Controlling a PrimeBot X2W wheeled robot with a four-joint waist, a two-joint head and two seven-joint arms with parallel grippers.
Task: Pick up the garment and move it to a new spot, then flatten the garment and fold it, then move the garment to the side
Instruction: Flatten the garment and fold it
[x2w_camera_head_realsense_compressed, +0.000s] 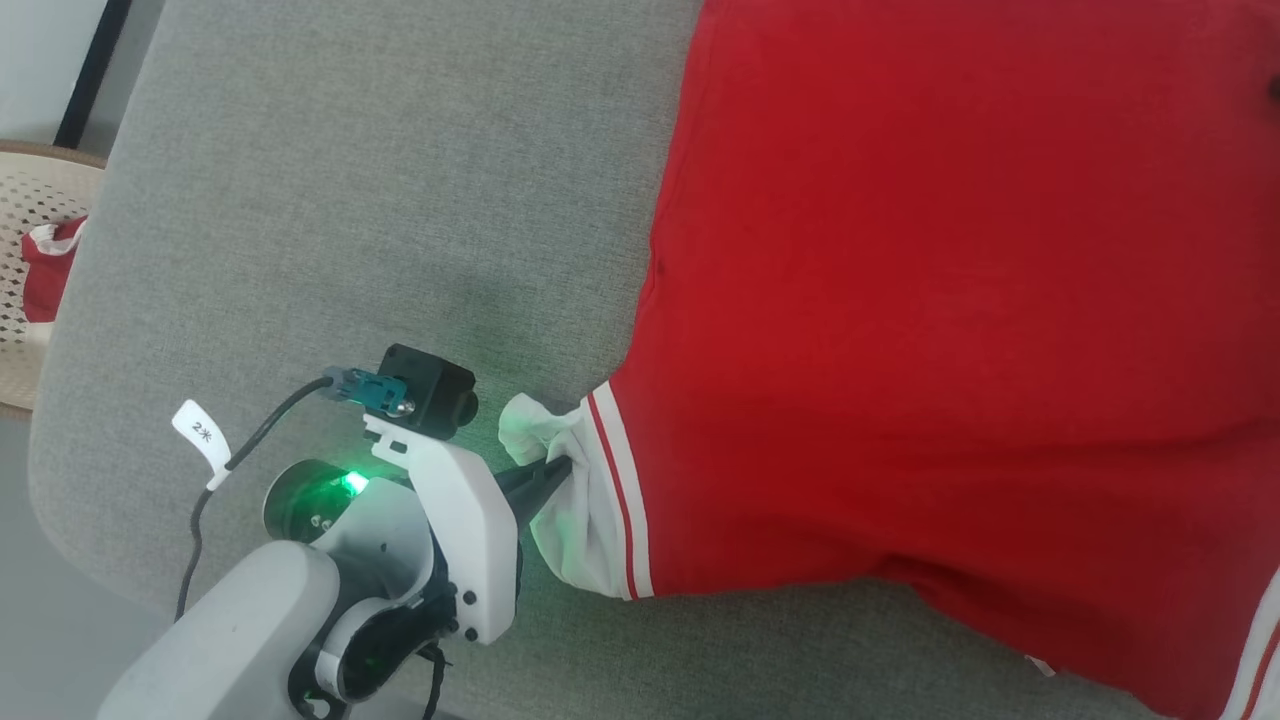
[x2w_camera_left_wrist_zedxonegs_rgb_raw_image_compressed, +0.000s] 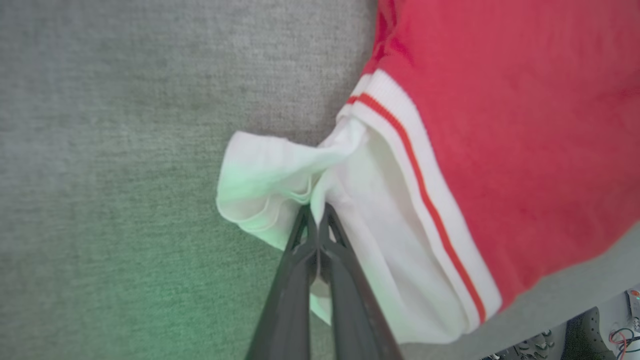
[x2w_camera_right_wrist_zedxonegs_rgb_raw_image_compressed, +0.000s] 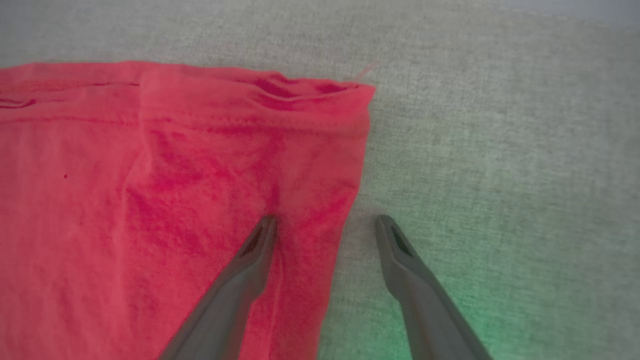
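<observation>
The garment (x2w_camera_head_realsense_compressed: 900, 300) lies spread on the gray fabric surface (x2w_camera_head_realsense_compressed: 350, 200), covering the head view from 12 to 5 o'clock. Its body is largely smooth. One white end panel (x2w_camera_left_wrist_zedxonegs_rgb_raw_image_compressed: 360, 210), at the garment's 8 o'clock edge, is bunched.

The left gripper (x2w_camera_head_realsense_compressed: 555, 470) enters from 7 o'clock, its fingers pinched together on that panel's crumpled fabric. The right gripper (x2w_camera_right_wrist_zedxonegs_rgb_raw_image_compressed: 325, 222) is spread wide and grips nothing. It straddles a hemmed red edge, one finger over cloth and one over the surface.

Judgement: flattening is under way, with the panel needing to be drawn out. Folding and the move aside remain.

A perforated basket (x2w_camera_head_realsense_compressed: 40, 200) sits at 9 o'clock.
</observation>
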